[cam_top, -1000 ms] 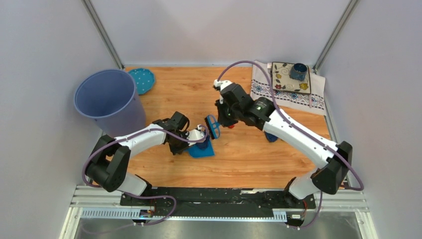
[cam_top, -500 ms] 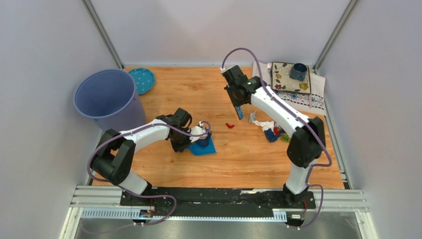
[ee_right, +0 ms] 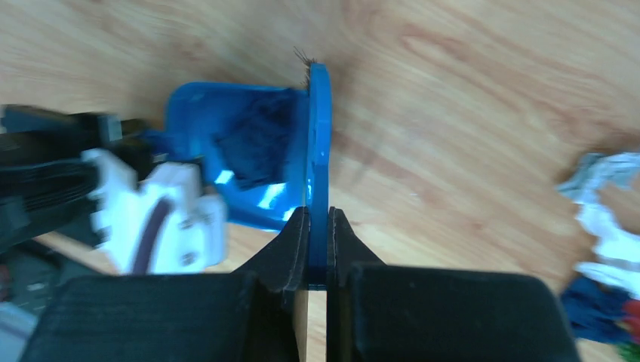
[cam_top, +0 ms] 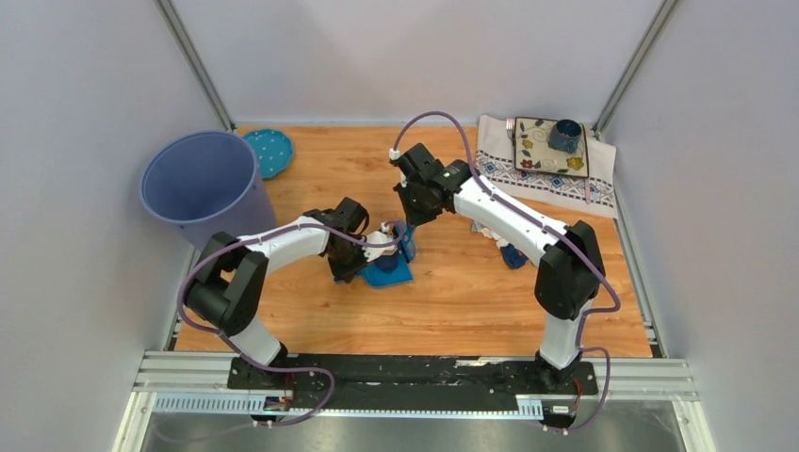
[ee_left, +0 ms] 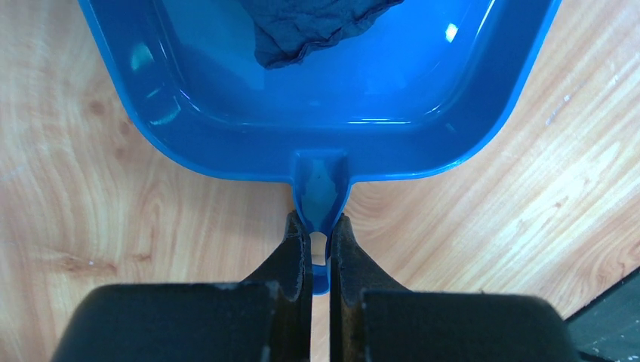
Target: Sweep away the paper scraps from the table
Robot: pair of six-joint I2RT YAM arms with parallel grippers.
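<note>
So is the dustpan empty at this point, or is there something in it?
Not empty. A crumpled dark blue paper scrap lies inside the blue dustpan, visible in both wrist views.

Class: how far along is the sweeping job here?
Done: a dark blue scrap lies in the dustpan. In hand: the left hand grips the handle; the right hand holds the brush at the pan's mouth. Left: a pile of scraps on the table.

1 scrap (ee_left: 317,26) in dustpan (ee_left: 377,87); bin (cam_top: 215,222) L.
</note>
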